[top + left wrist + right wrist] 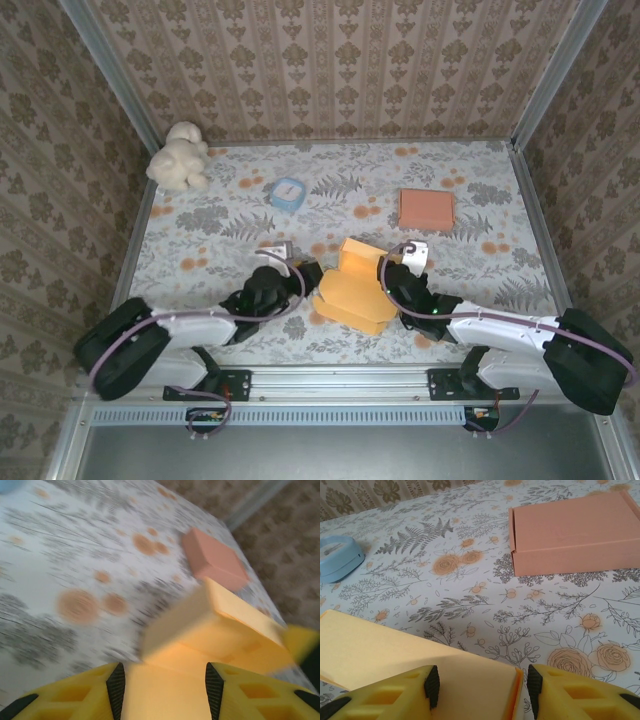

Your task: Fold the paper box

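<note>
Though partly folded, the paper box (pixel 352 290) (yellow) has 1 flap raised.

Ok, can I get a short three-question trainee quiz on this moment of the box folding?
1. True or false: the flat salmon-pink cardboard box lies on the floral-patterned table, apart from the yellow paper box.
2. Multiple choice: what sits at the table's far left corner? A) a white plush toy B) a green bottle C) a red mug
3. Fill in: the left arm's fingers and the right arm's fingers are both ____ (open or shut), each with a yellow panel between them.

Key: 1 true; 2 A; 3 open.
</note>
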